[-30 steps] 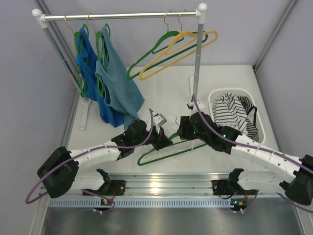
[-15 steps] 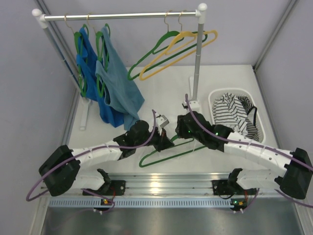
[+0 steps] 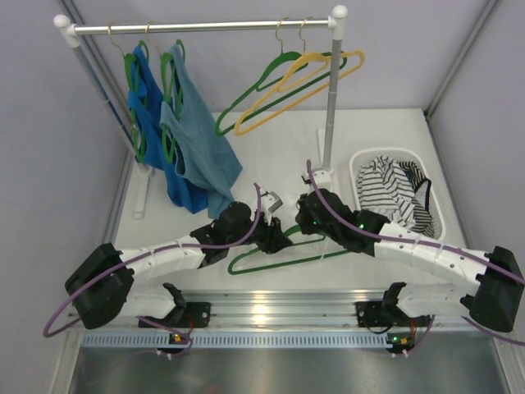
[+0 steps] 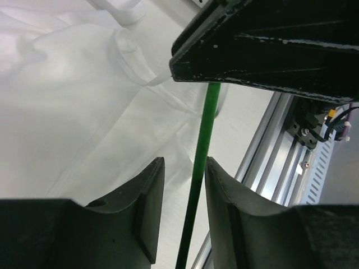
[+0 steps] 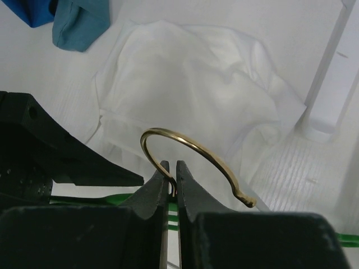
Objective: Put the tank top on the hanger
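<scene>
The green hanger (image 3: 271,261) lies low over the table between my two arms. My right gripper (image 5: 173,165) is shut on the stem of its brass hook (image 5: 190,143), which curves up and to the right of the fingertips. My left gripper (image 4: 184,162) is open, and the hanger's green bar (image 4: 205,134) runs between its jaws, close to the right one and clear of the left one. The white tank top (image 5: 190,78) lies crumpled on the table just beyond the hook. In the left wrist view the tank top (image 4: 73,101) spreads under the hanger. From above it hardly stands out from the white table.
A clothes rack (image 3: 205,27) stands at the back with two blue tops (image 3: 184,139) on green hangers at its left. A bare green hanger (image 3: 254,90) and a yellow hanger (image 3: 303,82) hang at its right. A white basket (image 3: 361,160) with a striped garment (image 3: 398,189) stands at the right.
My left gripper has opened off the hanger's bar. My right gripper has shut on the hook's stem, and the right arm has stretched leftward. The hanger has shifted slightly left.
</scene>
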Action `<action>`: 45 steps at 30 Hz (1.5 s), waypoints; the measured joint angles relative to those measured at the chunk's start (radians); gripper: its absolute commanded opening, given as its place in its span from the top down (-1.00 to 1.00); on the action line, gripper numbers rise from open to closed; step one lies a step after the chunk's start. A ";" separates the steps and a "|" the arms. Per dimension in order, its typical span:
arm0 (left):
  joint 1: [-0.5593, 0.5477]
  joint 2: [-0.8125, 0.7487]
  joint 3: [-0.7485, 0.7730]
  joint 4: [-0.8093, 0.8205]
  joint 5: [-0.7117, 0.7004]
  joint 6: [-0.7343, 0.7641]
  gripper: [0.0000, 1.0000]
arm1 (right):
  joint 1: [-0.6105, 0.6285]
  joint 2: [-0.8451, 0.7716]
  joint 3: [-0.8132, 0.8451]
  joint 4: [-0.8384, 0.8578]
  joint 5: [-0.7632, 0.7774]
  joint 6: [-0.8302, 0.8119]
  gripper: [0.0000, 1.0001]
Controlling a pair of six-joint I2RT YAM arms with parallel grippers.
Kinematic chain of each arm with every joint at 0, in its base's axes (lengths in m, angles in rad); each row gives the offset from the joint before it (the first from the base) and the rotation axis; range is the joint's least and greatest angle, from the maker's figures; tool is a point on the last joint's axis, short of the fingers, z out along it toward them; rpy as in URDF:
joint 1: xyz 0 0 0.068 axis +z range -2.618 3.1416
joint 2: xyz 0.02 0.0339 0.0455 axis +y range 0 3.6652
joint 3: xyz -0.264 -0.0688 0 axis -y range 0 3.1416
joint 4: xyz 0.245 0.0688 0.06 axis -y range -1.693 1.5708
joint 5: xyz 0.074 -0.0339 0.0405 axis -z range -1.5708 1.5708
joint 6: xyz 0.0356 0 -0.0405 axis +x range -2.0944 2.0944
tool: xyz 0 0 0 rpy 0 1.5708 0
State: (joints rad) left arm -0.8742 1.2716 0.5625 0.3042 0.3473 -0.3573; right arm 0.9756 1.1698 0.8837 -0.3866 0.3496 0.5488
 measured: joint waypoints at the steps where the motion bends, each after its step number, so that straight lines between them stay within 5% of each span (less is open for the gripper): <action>1: 0.000 -0.005 0.000 -0.007 -0.016 -0.005 0.17 | 0.002 0.000 -0.002 0.004 0.001 -0.001 1.00; 10: -0.005 -0.176 0.017 -0.178 -0.257 -0.056 0.06 | 0.019 -0.013 -0.055 0.068 0.001 -0.033 1.00; 21: 0.003 -0.278 0.087 -0.635 -0.664 -0.293 0.11 | 0.032 -0.031 -0.071 0.062 0.031 -0.051 1.00; 32: 0.004 -0.316 -0.065 -0.838 -0.673 -0.510 0.12 | 0.032 -0.051 -0.072 0.055 0.058 -0.050 1.00; 45: 0.004 -0.311 -0.148 -0.793 -0.602 -0.528 0.09 | 0.037 -0.064 -0.085 0.048 0.059 -0.048 1.00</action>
State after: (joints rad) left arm -0.8703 0.9604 0.4149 -0.4892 -0.2546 -0.8852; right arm 1.0126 1.1053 0.7982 -0.3389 0.4088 0.5011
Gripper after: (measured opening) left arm 0.454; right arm 0.031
